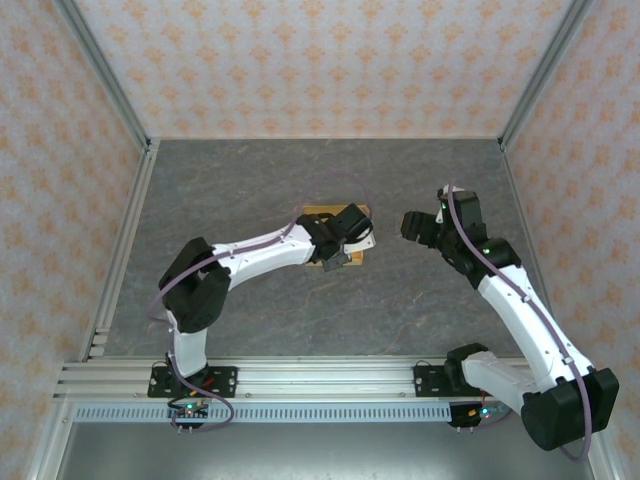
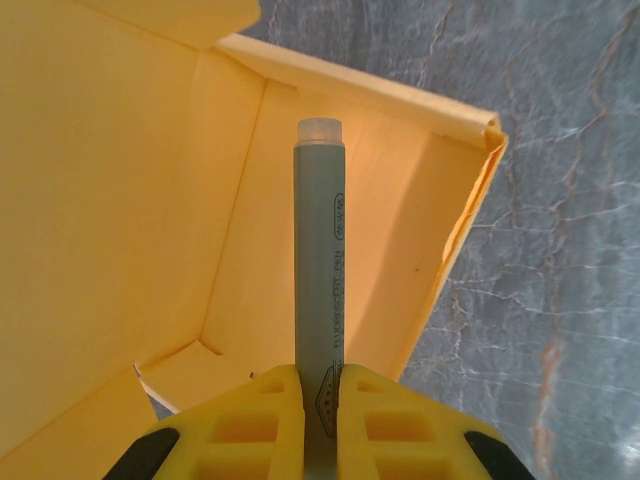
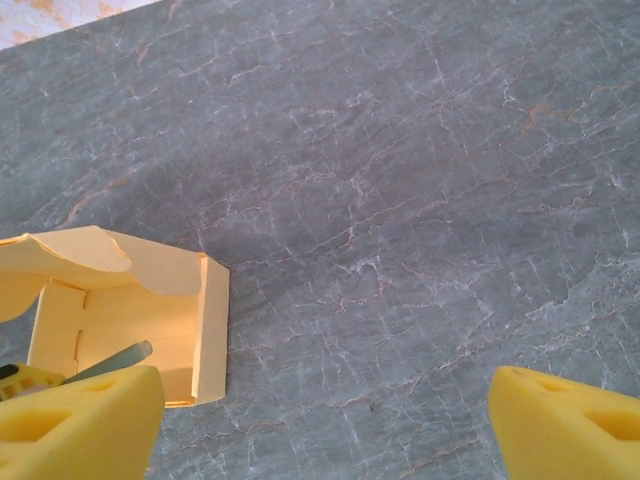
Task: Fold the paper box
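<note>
The left tool (image 2: pixel 320 392) clamps a grey pen (image 2: pixel 319 250) reaching into the paper box (image 2: pixel 120 200); the right tool (image 3: pixel 325 415) gapes wide above the desk (image 3: pixel 400 200).

Bright, even, diffuse light with soft faint shadows; nearest foreground slightly blurred.

Your left arm stretches from its base at the near rail (image 1: pixel 300 375) across the grey marbled table (image 1: pixel 250 180) to the middle. There the left gripper (image 1: pixel 338 250) sits over the paper box (image 1: pixel 322 213) and covers most of it, with orange-yellow card showing along the far edge and beside the wrist. Your right arm rises from its base and bends inward. The right gripper (image 1: pixel 412 226) points at the box from the right, near it but apart. The left jaws are closed on a grey pen; the right jaws are wide open. Patterned walls (image 1: pixel 300 60) close three sides.
</note>
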Robot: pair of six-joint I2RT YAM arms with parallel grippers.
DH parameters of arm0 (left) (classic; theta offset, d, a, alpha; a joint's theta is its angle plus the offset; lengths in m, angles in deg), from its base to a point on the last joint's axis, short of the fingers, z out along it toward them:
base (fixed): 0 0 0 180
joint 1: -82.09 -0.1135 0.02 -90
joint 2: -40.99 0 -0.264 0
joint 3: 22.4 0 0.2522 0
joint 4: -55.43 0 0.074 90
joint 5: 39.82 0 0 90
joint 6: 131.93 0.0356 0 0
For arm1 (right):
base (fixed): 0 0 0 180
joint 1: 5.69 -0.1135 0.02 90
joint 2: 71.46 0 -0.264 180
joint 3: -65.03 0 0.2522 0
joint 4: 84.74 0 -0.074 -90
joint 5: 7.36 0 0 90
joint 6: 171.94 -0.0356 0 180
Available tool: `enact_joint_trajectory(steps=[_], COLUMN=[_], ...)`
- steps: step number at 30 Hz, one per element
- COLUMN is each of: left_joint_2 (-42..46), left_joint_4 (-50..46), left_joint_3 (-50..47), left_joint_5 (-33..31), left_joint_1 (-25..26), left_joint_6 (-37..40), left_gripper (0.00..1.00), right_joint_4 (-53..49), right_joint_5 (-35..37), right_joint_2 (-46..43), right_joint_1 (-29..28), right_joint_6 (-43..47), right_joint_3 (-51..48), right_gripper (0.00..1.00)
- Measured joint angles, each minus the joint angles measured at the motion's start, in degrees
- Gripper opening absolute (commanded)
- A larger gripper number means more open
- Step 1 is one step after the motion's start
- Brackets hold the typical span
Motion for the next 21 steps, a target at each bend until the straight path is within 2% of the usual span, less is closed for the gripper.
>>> enact_joint_trajectory(steps=[7, 12, 14, 21], left_joint_2=[-6.54, -9.70, -9.73, -7.39], left_joint_4=[2.27, 3.17, 3.34, 3.76], left_joint_3=[2.78, 2.97, 2.97, 2.67], left_joint_5=[-4.24, -6.19, -6.27, -5.73], left_joint_1=[-0.24, -0.92, -1.18, -1.40], left_joint_6=[2.84, 3.89, 3.78, 2.25], left_gripper=[0.17, 0.33, 0.36, 0.39], right_joint_4=[-0.17, -0.22, -0.20, -0.17], right_joint_5=[-0.22, -0.35, -0.63, -2.40], right_joint_2=[0.00, 0.00, -0.07, -0.37], right_joint_1=[0.00, 0.00, 0.00, 0.00], right_joint_6=[0.00, 0.00, 0.00, -0.26], right_joint_3=[-0.42, -0.59, -0.87, -1.33], right_gripper=[0.85, 0.85, 0.85, 0.84])
